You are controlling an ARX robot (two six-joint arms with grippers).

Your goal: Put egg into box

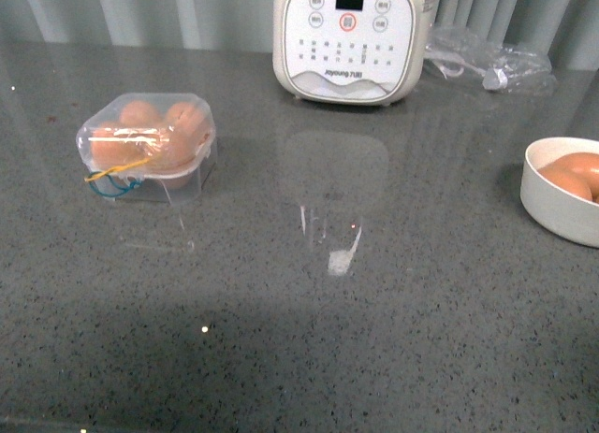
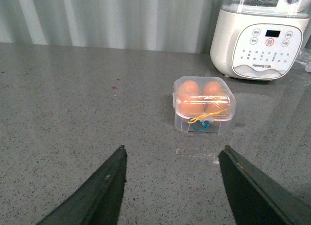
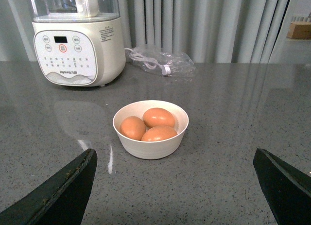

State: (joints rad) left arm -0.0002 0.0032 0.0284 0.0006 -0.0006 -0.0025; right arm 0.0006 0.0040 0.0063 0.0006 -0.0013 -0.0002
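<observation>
Grippers (image 2: 172,186) agape — box (image 1: 147,145) closed

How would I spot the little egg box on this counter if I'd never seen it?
Start at the big white appliance at the back of the grey counter. Nearer the camera and to its left stands the box, apart from it. Unlike the open white bowl of eggs at the right, it is clear, lidded, with yellow and blue bands.

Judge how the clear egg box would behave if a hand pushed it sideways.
The box looks thin, clear plastic, so it probably flexes. Filled with eggs, it is likely bottom-heavy and would slide on the glossy counter rather than tip. The eggs are fragile, so a hard shove risks cracking.
</observation>
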